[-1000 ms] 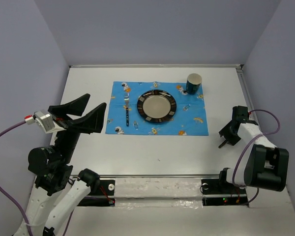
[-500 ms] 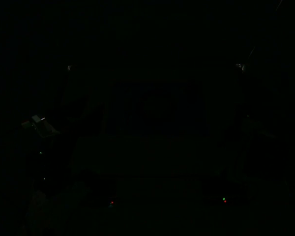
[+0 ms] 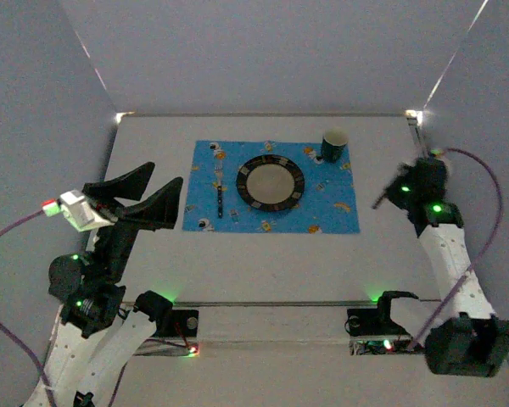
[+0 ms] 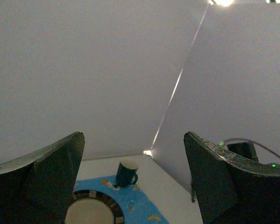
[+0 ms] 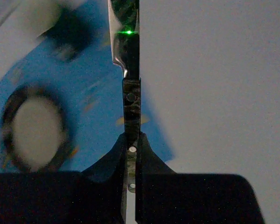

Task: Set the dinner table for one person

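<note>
Knife step, it seemed: right fingers (image 5: 148, 158) pinched the knife (image 5: 130, 95) by its handle above the white counter (image 3: 271, 263), right of the blue mat (image 3: 331, 212). Left fingers (image 4: 51, 172) hung spread wide. Next, likely: lay it just right of the plate (image 3: 272, 182).

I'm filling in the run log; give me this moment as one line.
left pincer: open, holding nothing | right pincer: shut on knife, right of mat | mat: fork, plate, mug laid | knife: not yet laid
</note>
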